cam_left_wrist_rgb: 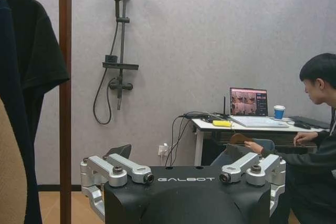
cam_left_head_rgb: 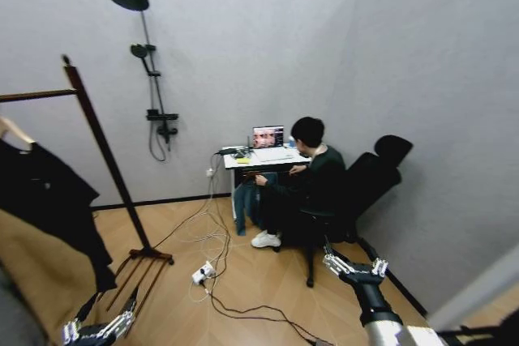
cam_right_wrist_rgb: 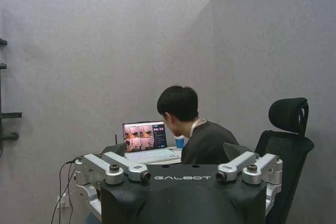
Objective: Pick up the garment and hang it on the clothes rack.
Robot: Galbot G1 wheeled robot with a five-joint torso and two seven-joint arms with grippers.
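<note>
While both arms hung low at the front, the left pincer [cam_left_head_rgb: 99, 328] was spread wide and held nothing. The right pincer [cam_left_head_rgb: 355, 266] was spread wide too, out over the wooden floor [cam_left_head_rgb: 243, 289]. Just past the left pincer, the garment [cam_left_head_rgb: 49, 208] hung at the left on a pale wooden hanger [cam_left_head_rgb: 15, 132]. It was black, soft and plain, and it draped down long. A tan coat [cam_left_head_rgb: 32, 273] hung in front of it. The clothes rack [cam_left_head_rgb: 101, 151], dark reddish-brown, stood over both. Farther back, a shower set [cam_left_head_rgb: 150, 70] hung on the grey wall.
</note>
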